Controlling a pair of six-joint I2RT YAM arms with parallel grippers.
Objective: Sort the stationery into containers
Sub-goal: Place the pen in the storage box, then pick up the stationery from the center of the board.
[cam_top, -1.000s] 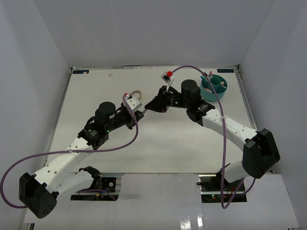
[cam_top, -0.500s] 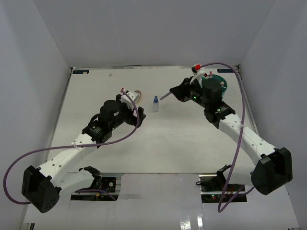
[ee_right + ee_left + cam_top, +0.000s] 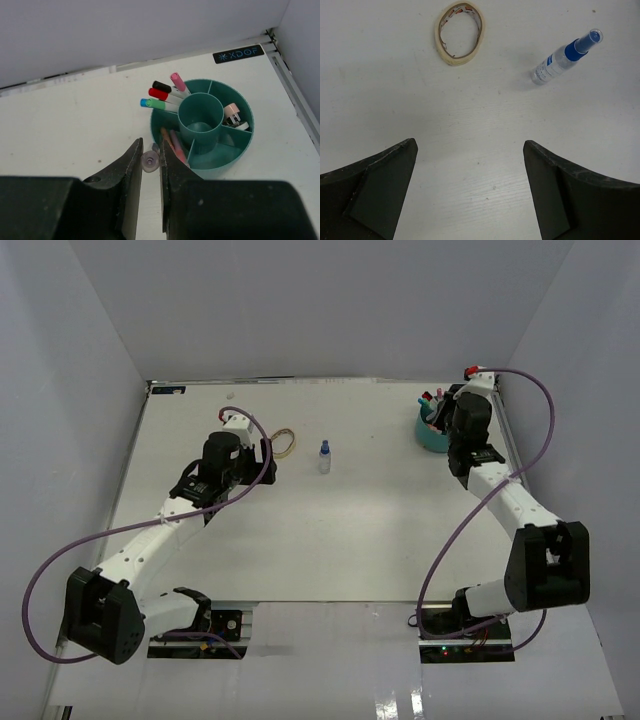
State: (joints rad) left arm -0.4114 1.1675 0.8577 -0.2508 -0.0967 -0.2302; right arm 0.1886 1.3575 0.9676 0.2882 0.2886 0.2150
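**Left fingers wide apart over the bench; right fingers clamped on a pen by the organiser.**
Your left gripper (image 3: 469, 146) hangs with nothing in it above the bench (image 3: 485, 115). The tan roll of masking tape and the blue-capped bottle (image 3: 565, 56) lie well apart beyond its tips. Your right gripper (image 3: 150, 146) pinches a lilac-ended pen (image 3: 149, 162) just beside the outer wall of the teal organiser (image 3: 215, 167). The capped pens (image 3: 160, 93), pink, black, red and green, lean out of one outer compartment.

One high overhead, two close wrist views
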